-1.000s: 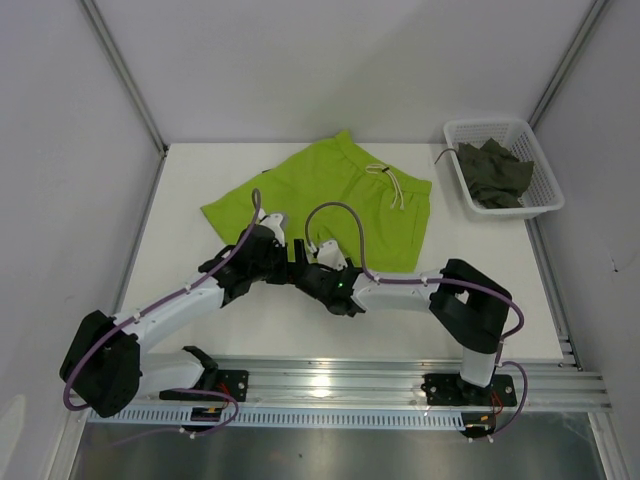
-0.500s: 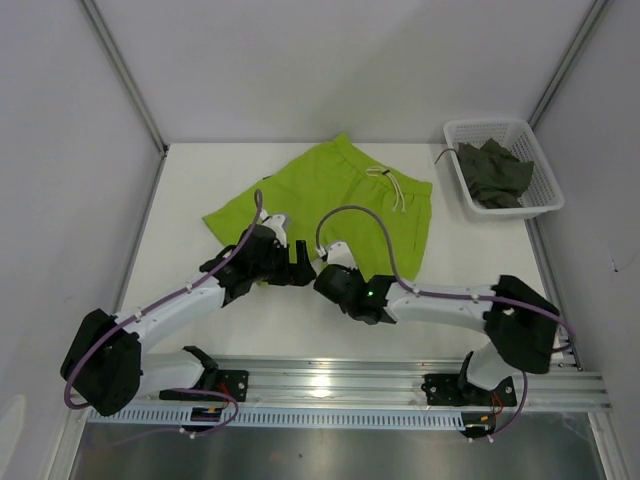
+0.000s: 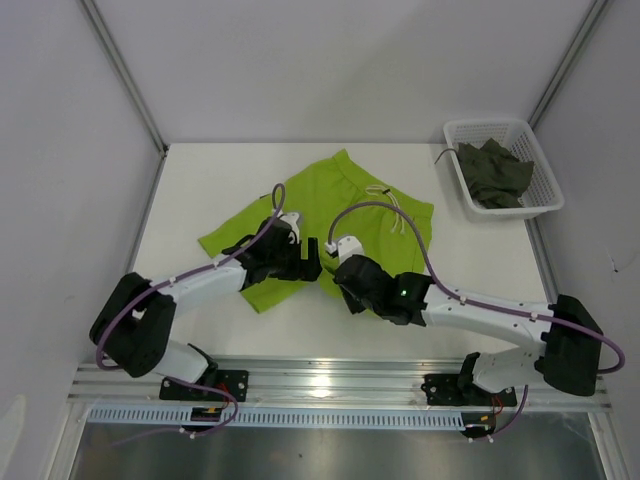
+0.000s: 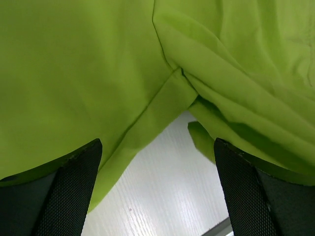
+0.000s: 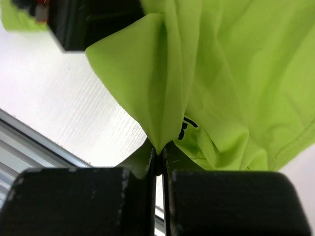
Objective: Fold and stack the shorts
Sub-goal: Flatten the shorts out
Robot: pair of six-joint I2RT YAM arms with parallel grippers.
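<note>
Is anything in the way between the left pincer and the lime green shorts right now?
Nothing visible. The open left pincer hangs right over the hem of the lime green shorts, with only cloth and bare table between its jaws. The right pincer is shut on the same cloth close beside it.

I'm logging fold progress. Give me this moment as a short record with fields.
green shorts: spread on the table, rumpled at the near edge
olive shorts: bunched in the basket, far right
left gripper: open over the green shorts' near edge, holding nothing
right gripper: shut on a pinched fold of the green shorts
stack: not started
</note>
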